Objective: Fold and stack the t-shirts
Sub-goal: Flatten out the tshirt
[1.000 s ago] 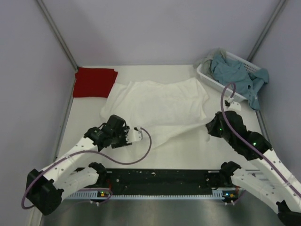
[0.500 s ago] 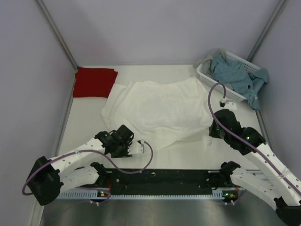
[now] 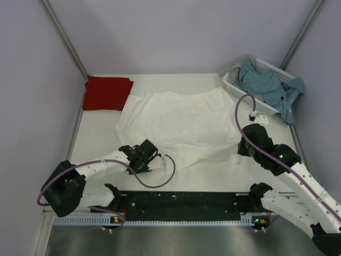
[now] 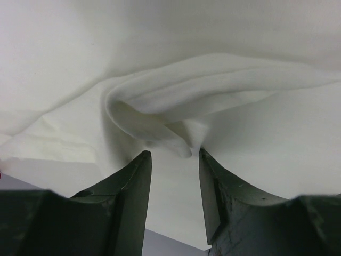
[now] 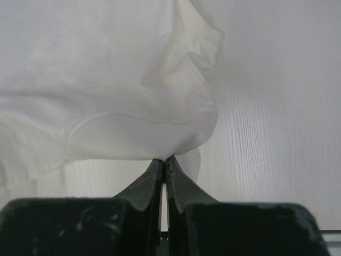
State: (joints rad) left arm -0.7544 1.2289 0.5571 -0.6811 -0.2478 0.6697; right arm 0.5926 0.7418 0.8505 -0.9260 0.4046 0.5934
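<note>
The white t-shirt (image 3: 181, 125) lies spread in the middle of the table, plain side up, with no print showing. A dark red t-shirt (image 3: 106, 92) lies folded at the far left corner. My left gripper (image 3: 158, 161) sits low at the shirt's near edge. In the left wrist view the left gripper (image 4: 175, 154) is open, with a rolled fold of white cloth (image 4: 160, 114) just past its tips and only bare table between the fingers. My right gripper (image 3: 239, 153) is at the shirt's near right corner. The right wrist view shows the right gripper (image 5: 163, 159) shut on the white hem (image 5: 176, 144).
A white slotted basket (image 3: 234, 88) stands at the far right with a blue-grey cloth (image 3: 269, 85) heaped in it and hanging over its rim. Purple cables loop off both wrists. The black base rail (image 3: 186, 202) runs along the near edge.
The left arm has drawn back and dropped lower toward the near edge, and its jaws stand about as open as before. The right gripper shifted slightly right, still holding the hem. The shirt's near edge has slackened.
</note>
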